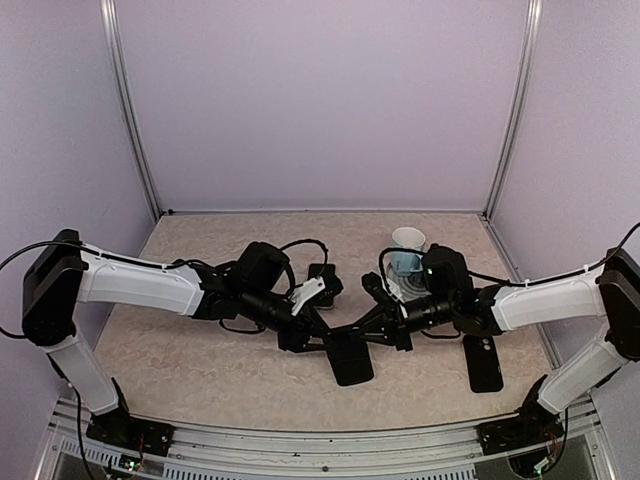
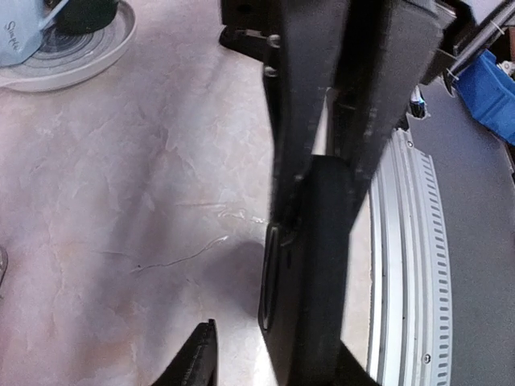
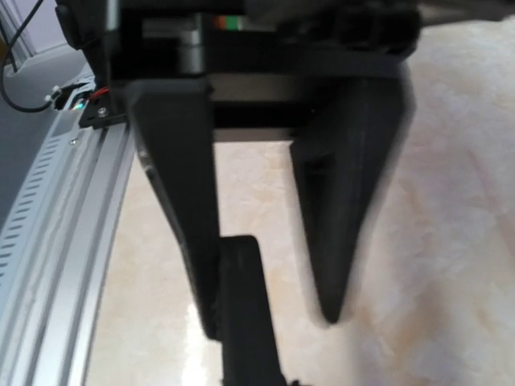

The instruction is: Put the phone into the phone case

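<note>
A flat black slab with a long side-button outline, which I take for the phone case (image 1: 350, 358), hangs just above the table between both arms. My right gripper (image 1: 392, 328) is shut on its far end; in the left wrist view its fingers (image 2: 302, 96) pinch the case (image 2: 310, 273) edge-on. My left gripper (image 1: 310, 335) is open: one finger (image 2: 199, 358) stands apart from the case, and the other lies against it. The right wrist view shows the same spread fingers (image 3: 346, 209) and the case (image 3: 241, 314). A second black slab with small pale camera dots, apparently the phone (image 1: 485, 362), lies flat at the right.
A light blue cup, white inside, stands on a saucer (image 1: 408, 250) behind the right gripper, also showing in the left wrist view as a saucer (image 2: 72, 56). A slotted metal rail (image 1: 300, 440) runs along the near table edge. Lilac walls close off three sides.
</note>
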`<state>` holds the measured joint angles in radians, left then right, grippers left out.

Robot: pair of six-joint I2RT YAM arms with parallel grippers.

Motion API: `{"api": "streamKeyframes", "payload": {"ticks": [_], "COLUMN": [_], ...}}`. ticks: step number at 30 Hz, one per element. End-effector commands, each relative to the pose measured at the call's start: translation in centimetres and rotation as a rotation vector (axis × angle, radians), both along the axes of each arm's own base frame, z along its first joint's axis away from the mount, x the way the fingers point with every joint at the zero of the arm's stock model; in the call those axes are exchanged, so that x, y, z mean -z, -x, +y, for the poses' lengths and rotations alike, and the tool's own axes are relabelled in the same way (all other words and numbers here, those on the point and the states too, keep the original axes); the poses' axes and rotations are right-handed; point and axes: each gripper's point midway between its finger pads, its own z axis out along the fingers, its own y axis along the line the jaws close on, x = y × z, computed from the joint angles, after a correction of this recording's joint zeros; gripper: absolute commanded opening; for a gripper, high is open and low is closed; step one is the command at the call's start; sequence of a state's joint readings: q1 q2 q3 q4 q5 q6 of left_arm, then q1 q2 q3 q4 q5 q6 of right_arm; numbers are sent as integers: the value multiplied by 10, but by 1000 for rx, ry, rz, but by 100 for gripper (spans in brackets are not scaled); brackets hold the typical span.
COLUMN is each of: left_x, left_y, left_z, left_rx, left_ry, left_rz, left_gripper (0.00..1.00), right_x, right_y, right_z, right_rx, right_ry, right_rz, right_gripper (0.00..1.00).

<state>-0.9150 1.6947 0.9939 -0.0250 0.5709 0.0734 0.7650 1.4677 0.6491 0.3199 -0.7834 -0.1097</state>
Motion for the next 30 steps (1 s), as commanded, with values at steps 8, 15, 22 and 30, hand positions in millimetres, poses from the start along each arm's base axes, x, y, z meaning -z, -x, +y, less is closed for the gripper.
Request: {"api": "streamKeyframes", "payload": {"ticks": [8,15,22,30], "left_x": [-11,-9,-5,-3], "left_y": [-15,-16,-16,-16], "left_z": [-12,-6,-8,-7], "left_rx": [-30,-31,-29,-33], "left_ry": [37,0,-9,-12], "left_rz": [-7,-42,-28,-27], "left_gripper": [0,0,0,0], "right_x": [16,52,37,45], "right_y": [-2,9,0,-5], "right_z": [-10,-26,-13,2], "right_rx": [51,106,121,76], "right_ry": [50,106,9,7], "right_rz": [-15,102,104,123], "right_gripper": [38,52,27,2]}}
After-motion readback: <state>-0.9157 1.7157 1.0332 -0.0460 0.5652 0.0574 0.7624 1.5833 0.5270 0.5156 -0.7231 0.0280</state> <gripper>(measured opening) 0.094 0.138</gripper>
